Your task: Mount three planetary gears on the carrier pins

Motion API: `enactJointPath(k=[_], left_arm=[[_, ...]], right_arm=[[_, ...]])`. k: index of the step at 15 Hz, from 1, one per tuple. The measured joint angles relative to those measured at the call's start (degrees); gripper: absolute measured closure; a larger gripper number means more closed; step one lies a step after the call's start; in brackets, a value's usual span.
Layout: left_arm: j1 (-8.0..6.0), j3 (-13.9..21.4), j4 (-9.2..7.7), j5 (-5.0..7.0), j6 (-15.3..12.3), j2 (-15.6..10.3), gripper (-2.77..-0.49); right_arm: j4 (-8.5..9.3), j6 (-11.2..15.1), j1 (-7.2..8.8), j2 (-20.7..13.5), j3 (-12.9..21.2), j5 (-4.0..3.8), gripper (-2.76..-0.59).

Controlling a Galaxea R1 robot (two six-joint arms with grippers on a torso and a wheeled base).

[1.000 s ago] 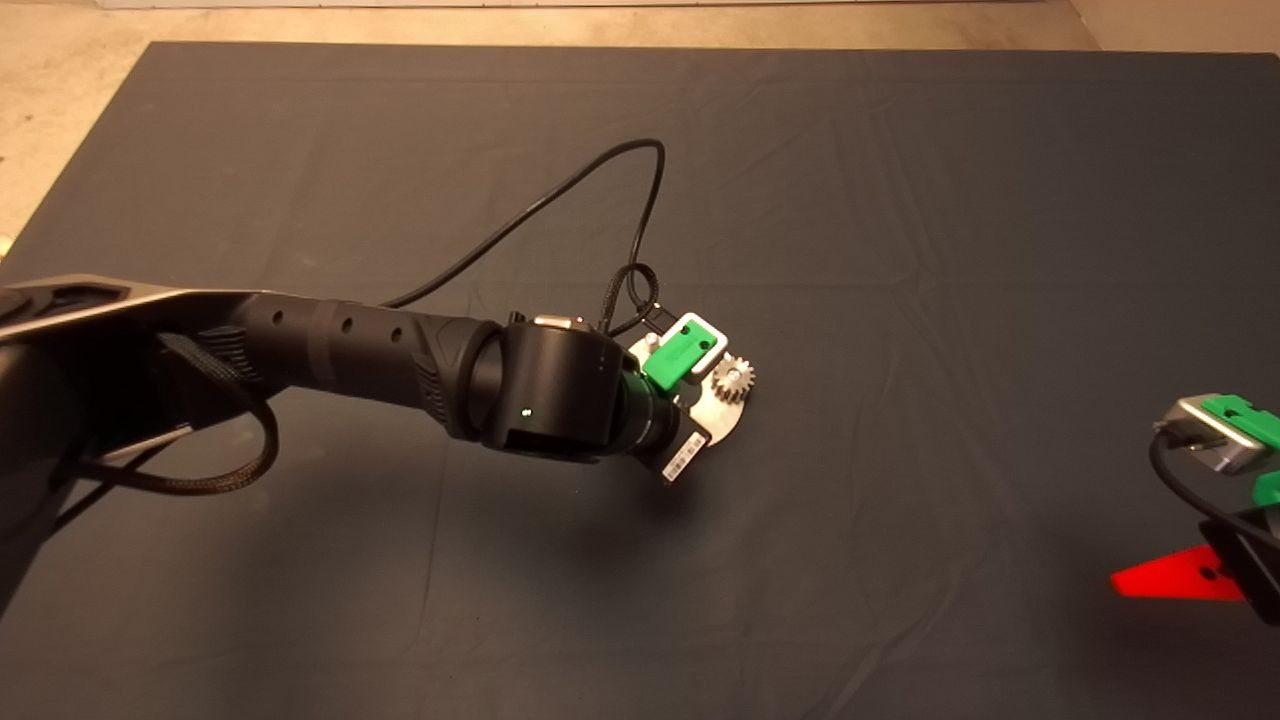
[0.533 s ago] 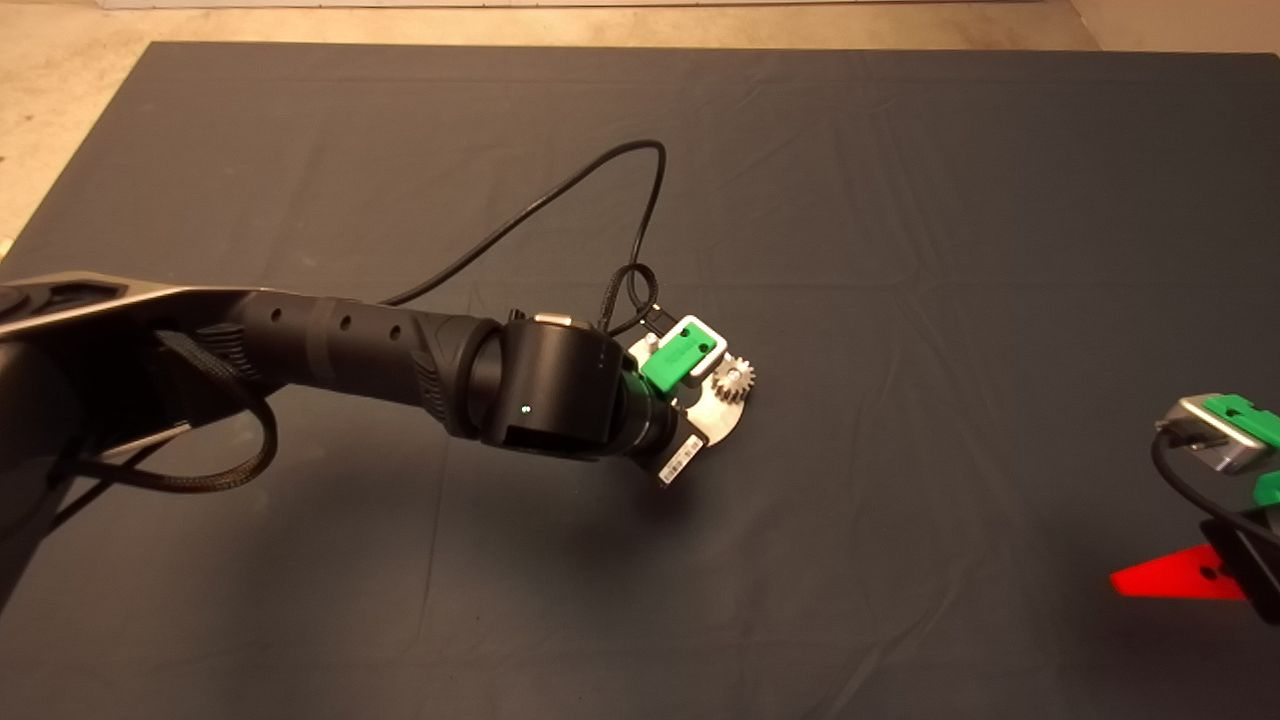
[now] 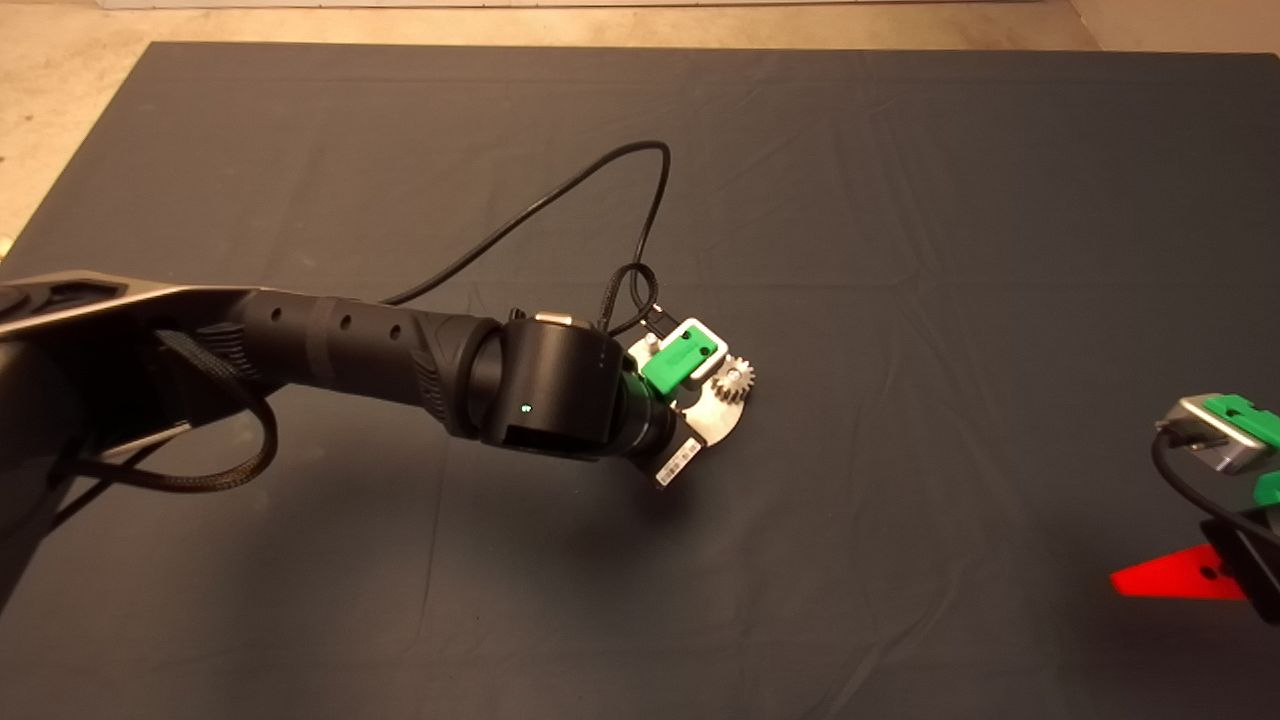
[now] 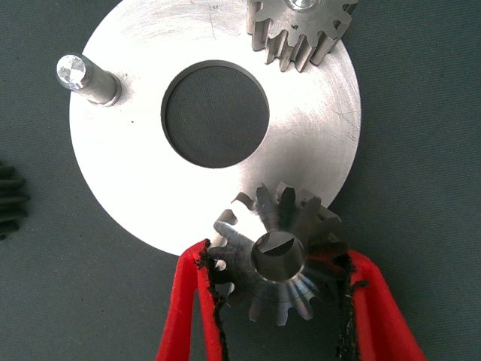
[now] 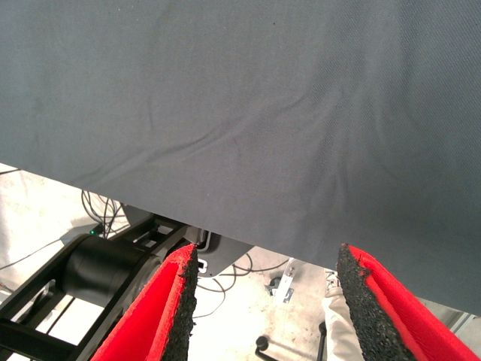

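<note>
The silver disc [image 4: 150,180] lies on the mat with a large centre hole. One carrier pin [image 4: 84,75] stands bare. One planetary gear [image 4: 301,30] sits on a second pin. My left gripper [image 4: 278,259] is shut on another gear [image 4: 282,289] at the disc's rim. Its pads touch both sides, and the disc's edge shows through the bore. A third, dark gear [image 4: 7,199] lies on the mat beside the disc, cut by the picture's edge. In the head view the left wrist covers most of the disc [image 3: 718,420]; one gear [image 3: 735,380] shows. My right gripper [image 3: 1180,582] is parked open at the lower right.
A black cable [image 3: 560,200] loops over the mat behind the left wrist. The right wrist view looks past the mat's edge [image 5: 225,226] at the floor with black equipment [image 5: 105,271] and cables.
Almost nothing has moved. The left wrist has shifted very slightly over the disc.
</note>
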Motion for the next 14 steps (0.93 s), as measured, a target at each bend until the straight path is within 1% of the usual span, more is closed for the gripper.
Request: enactJointPath(k=[1,4,6,7,13,14], left_arm=[[0.00,0.0,0.00,0.23,0.5,0.0,-0.55],[0.00,0.0,0.00,1.55,1.0,0.1,-0.55],[-0.02,0.0,-0.01,1.88,1.1,0.1,-0.55],[-0.02,0.0,-0.02,1.90,1.5,0.1,-0.55],[-0.02,0.0,-0.06,1.94,1.5,0.1,-0.55],[-0.05,0.0,-0.06,1.94,1.5,0.1,-0.55]], right_arm=[[0.00,0.0,0.00,0.0,0.0,0.00,-1.34],[0.00,0.0,0.00,0.0,0.0,0.00,-1.34],[0.00,0.0,0.00,0.0,0.0,0.00,-1.34],[0.00,0.0,0.00,0.0,0.0,0.00,-1.34],[0.00,0.0,0.00,0.0,0.0,0.00,-1.34],[0.00,0.0,0.00,0.0,0.0,0.11,-1.34]])
